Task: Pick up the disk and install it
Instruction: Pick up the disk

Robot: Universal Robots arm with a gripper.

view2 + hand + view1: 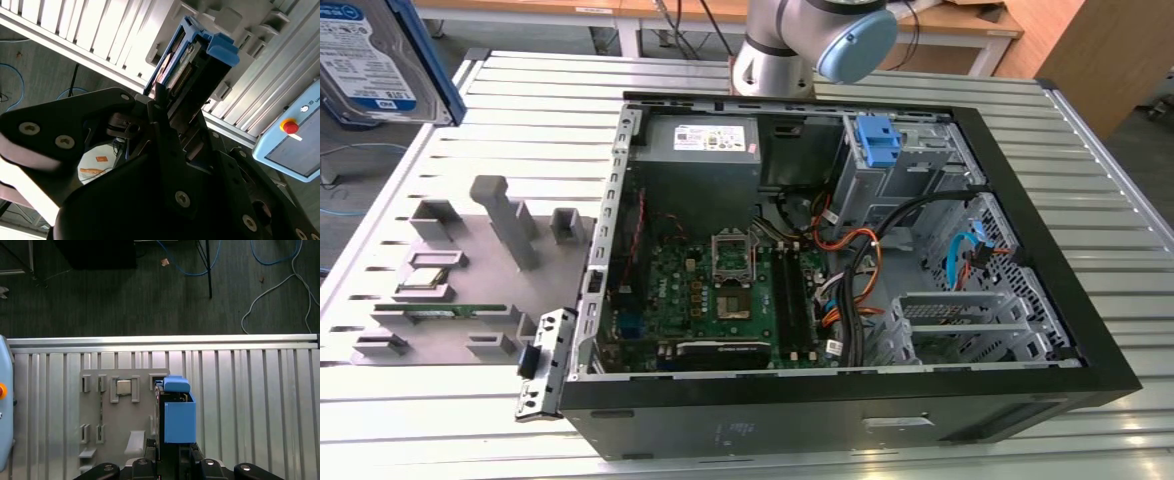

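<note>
Slatted aluminium tabletop (250,405) carries a grey parts tray (95,415) and, beside that tray, an open computer case (1067,300). The gripper (177,107) has its fingers clamped on the disk (179,415), which is held edge-on in its blue carrier, well above the tray's edge (a square chip (124,387) sits in a tray pocket nearby). Gripping the carrier end probably leaves the drive body free to slide into a bay.

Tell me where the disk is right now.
The disk is at the exterior view's upper left, raised above the table. In the first wrist view it hangs in the gripper over the grey parts tray.
</note>
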